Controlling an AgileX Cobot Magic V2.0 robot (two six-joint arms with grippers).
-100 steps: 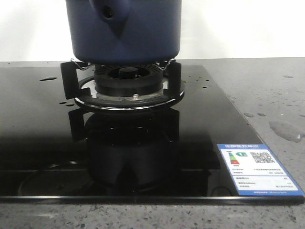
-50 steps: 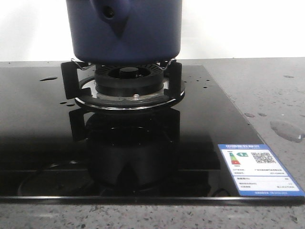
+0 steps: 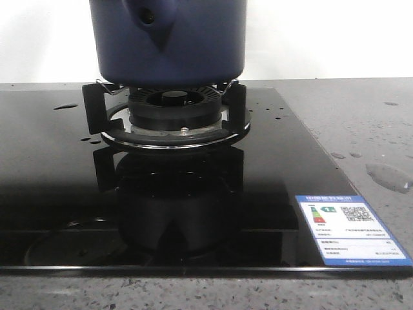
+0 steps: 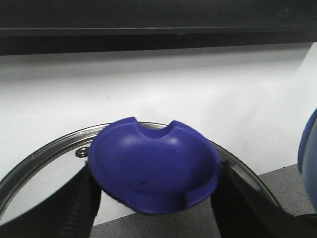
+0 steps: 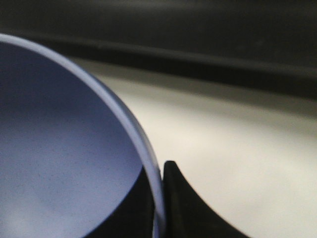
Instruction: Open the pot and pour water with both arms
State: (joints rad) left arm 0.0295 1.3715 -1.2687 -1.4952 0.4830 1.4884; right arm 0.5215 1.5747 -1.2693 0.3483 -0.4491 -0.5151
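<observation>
The dark navy pot [image 3: 168, 45] stands on the gas burner's grate [image 3: 164, 113], its hollow stub [image 3: 150, 18] facing me. No gripper shows in the front view. In the left wrist view my left gripper [image 4: 156, 198] is shut on the blue knob [image 4: 153, 168] of a glass lid [image 4: 44, 153], held in the air before a white wall; the side of a lighter blue water container shows at the edge. In the right wrist view my right gripper [image 5: 158, 198] is shut on the water container's rim [image 5: 143, 148], one finger [image 5: 185, 208] outside, one inside. Water lies as a puddle [image 3: 387, 175] and drops.
The burner sits on a glossy black glass hob [image 3: 58, 194] with a blue energy label [image 3: 348, 229] at its front right corner. Grey speckled counter [image 3: 361, 123] lies to the right and in front. A white wall stands behind.
</observation>
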